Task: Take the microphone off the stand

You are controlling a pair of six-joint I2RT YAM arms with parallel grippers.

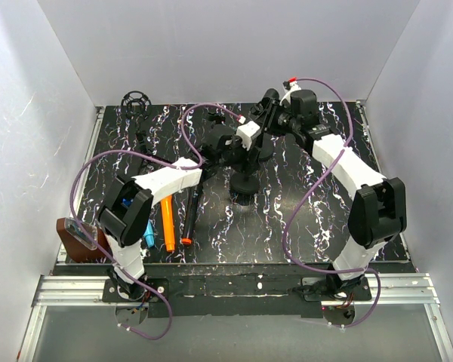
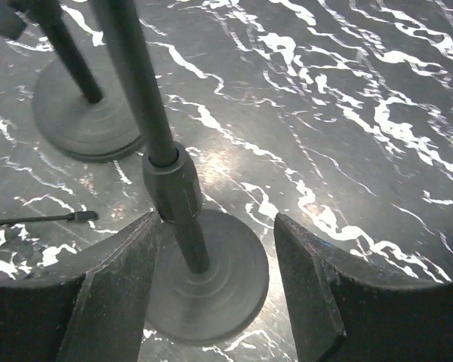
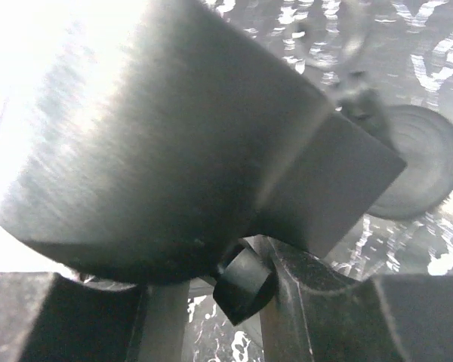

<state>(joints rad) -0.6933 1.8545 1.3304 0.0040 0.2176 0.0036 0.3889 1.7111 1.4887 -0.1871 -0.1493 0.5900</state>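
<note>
At the left claw (image 2: 217, 226): spread wide, gripping nothing, straddling the thin black metal stand pole (image 2: 147, 105), with the pole's ribbed black collar (image 2: 171, 185) just beside the left finger (image 2: 113, 302) and well apart from the right one. Below the claw, the pole's round black disc base (image 2: 211, 294). Better to close on the pole at or just under that collar, pinning the stand before any pulling.

At the right claw (image 3: 204, 290): about a third open. Right at its fingertips, filling the wrist view, the dark cylindrical microphone body (image 3: 174, 128), with a small black clip (image 3: 245, 285) under it. Apparently not yet off the stand. Take a firm hold on the body and draw along the clip's axis, without a sideways wrench, for fear of tipping the base.

Counted: two claws, one microphone, two bases, the second disc base (image 2: 79, 124) beyond the left claw. Back beside the left arm, three thick tubes: orange tube (image 1: 167, 222), blue tube (image 1: 149, 234), black tube (image 1: 190, 215). One brown case (image 1: 75, 235), one black wire cage (image 1: 136, 99).
</note>
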